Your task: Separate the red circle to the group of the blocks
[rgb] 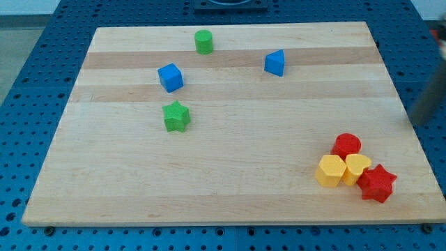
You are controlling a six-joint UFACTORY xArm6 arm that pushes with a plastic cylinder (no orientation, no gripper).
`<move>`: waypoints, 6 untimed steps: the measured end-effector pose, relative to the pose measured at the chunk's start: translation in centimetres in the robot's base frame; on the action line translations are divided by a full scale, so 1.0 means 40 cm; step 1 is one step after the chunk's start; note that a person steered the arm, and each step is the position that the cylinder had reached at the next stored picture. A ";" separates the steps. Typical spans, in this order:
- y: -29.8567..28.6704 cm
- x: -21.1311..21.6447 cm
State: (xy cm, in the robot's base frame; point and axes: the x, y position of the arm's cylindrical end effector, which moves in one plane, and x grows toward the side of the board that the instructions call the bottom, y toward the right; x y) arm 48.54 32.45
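The red circle [346,145] sits at the view's lower right, at the top of a tight cluster; it touches the yellow heart [357,167] just below it and appears to touch, or all but touch, the yellow hexagon [330,170] to its lower left. The red star [377,183] closes the cluster at the lower right, against the heart. The step in hand is judged to be the approach: no contact with any block is made. A blurred dark shape [426,104] stands at the view's right edge, above and right of the cluster and well apart from it; it is probably the rod, but my tip itself cannot be made out. There is no hand on this rig, so no grasp state applies. The next move, in my judgement, calls for bringing the tip in low beside the circle, in the narrow seam where it meets the yellow blocks, and pushing it up or leftward. The main risk is dragging the heart or hexagon along. Elsewhere on the desk [230,181], the green star [176,116], blue cube [170,77], green cylinder [203,42] and a second blue block [275,63] lie well apart at the upper left, and obstruct nothing.
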 end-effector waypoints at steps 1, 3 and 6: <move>-0.068 0.231; -0.237 0.303; -0.398 0.136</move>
